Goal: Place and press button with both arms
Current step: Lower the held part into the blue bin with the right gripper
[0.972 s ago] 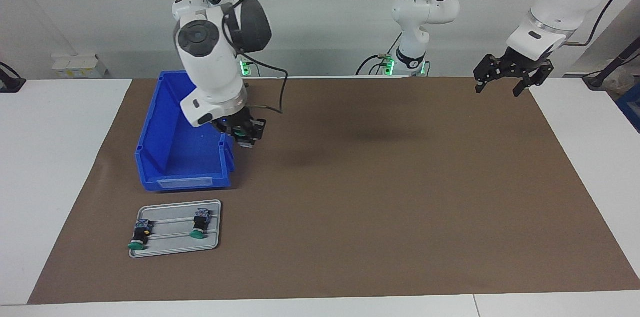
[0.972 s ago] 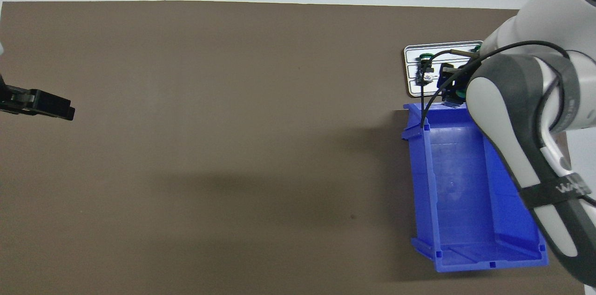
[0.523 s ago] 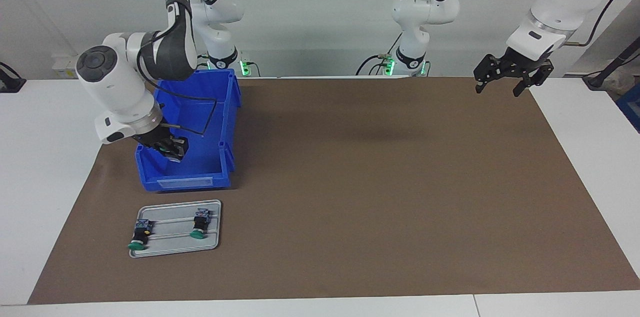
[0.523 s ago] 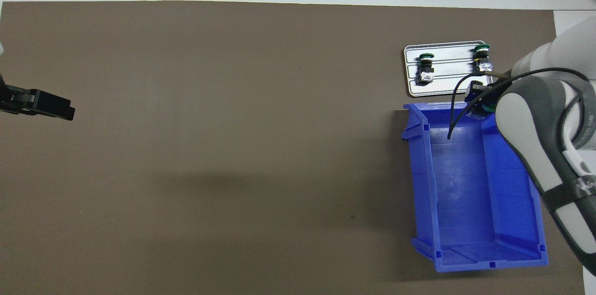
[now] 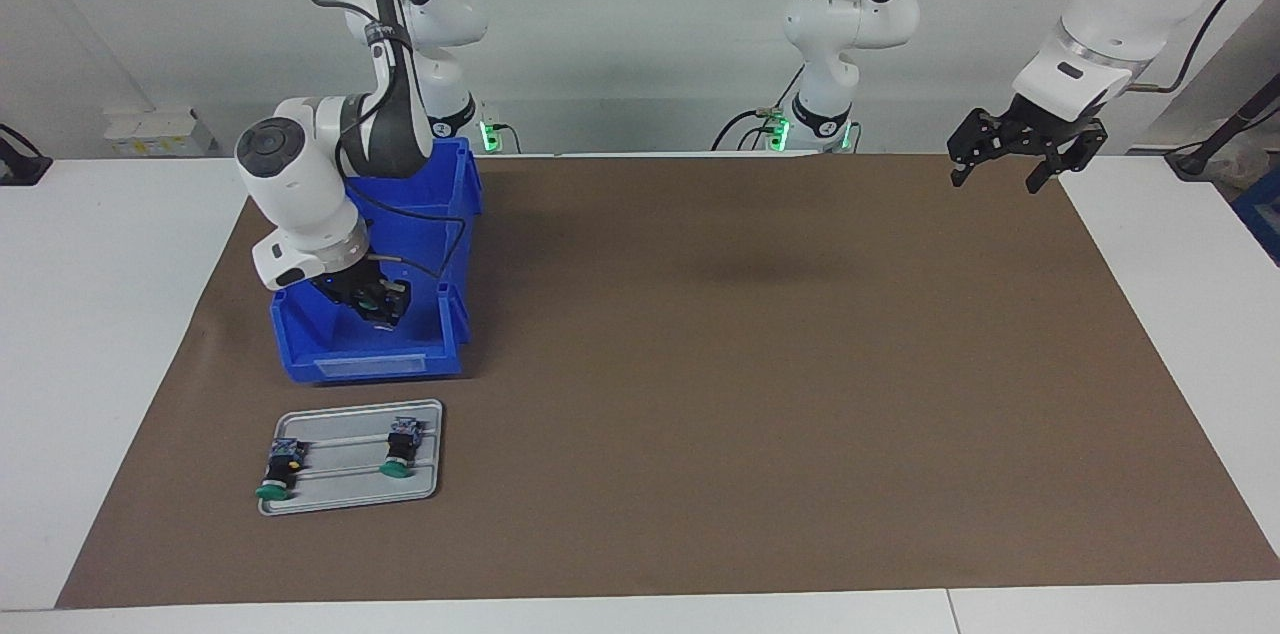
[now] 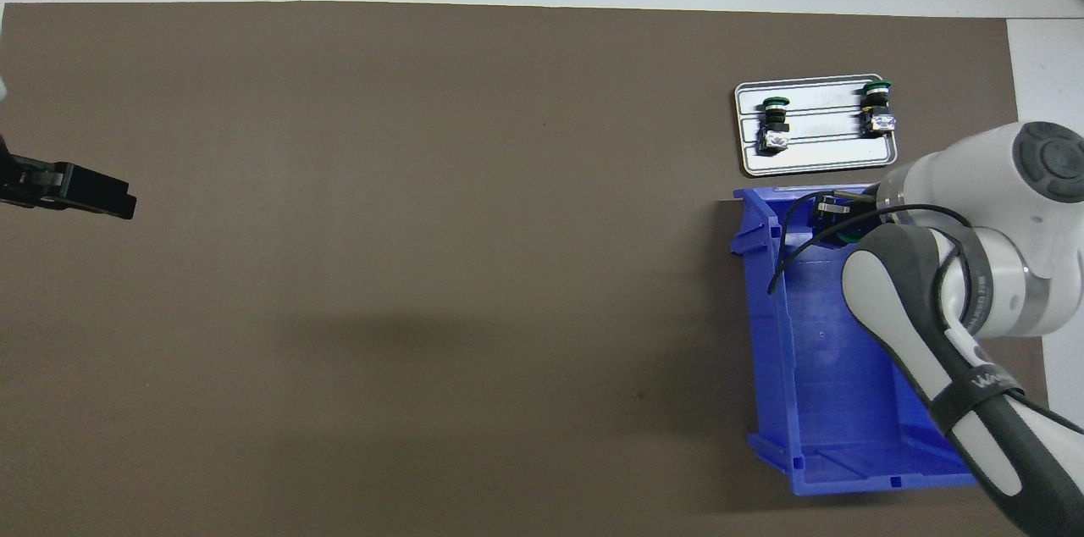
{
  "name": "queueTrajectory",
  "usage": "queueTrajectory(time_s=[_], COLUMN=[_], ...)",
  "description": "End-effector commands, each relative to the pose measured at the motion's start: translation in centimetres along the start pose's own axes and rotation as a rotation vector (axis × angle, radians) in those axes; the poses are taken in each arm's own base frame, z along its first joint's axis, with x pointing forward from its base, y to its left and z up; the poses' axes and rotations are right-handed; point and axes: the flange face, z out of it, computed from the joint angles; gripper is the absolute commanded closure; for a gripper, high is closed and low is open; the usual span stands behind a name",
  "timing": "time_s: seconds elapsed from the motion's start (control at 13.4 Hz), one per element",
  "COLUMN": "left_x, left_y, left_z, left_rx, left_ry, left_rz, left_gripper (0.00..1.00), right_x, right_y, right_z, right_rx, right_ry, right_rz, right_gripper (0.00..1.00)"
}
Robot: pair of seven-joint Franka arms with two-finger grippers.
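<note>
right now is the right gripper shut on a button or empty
Shut on a button: the right gripper hangs over the blue bin, its fingertips closed around a green-capped piece.

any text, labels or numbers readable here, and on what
Right arm's grey band: white lettering, only "W" legible, the rest hidden or too small.
Blue bin: pale label strip on its end wall, nothing readable.
Tray, buttons: no legible marks.

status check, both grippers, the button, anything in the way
Right gripper shut on a button, over the blue bin. Left gripper open, waiting. Two buttons on the grey tray. Nothing blocking.
</note>
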Motion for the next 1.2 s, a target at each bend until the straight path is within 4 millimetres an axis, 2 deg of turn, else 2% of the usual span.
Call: queueTrajectory(time_s=[0.0, 0.15, 0.52, 0.75, 0.97, 1.05, 1.12], left_x=[-0.9, -0.9, -0.9, -0.9, -0.9, -0.9, -0.9], left_y=[-0.2, -0.1, -0.2, -0.2, -0.2, -0.2, -0.2], left_z=[-0.1, -0.1, -0.1, -0.1, -0.1, -0.1, -0.1], left_rx=[-0.003, -0.003, -0.003, -0.003, -0.003, -0.003, -0.003], left_ry=[-0.005, -0.005, -0.005, -0.005, -0.005, -0.005, -0.005], left_rz=[-0.014, -0.012, -0.014, -0.014, -0.014, -0.014, -0.014], left_gripper=[0.0, 0.0, 0.0, 0.0, 0.0, 0.0, 0.0], right_x=[-1.1, -1.3, -2.0, -2.5, -2.5, -2.6, -2.5], right_y=[0.3, -0.9, -0.4, 0.3, 0.3, 0.3, 0.3], right_z=[1.9, 2.7, 3.7, 5.1, 5.3, 5.3, 5.2], right_rx=[0.002, 0.005, 0.003, 0.008, 0.008, 0.007, 0.007], right_ry=[0.047, 0.055, 0.05, 0.076, 0.074, 0.073, 0.071], right_rz=[-0.027, -0.046, -0.044, -0.055, -0.057, -0.055, -0.052], right_gripper=[0.74, 0.74, 0.74, 0.74, 0.74, 0.72, 0.59])
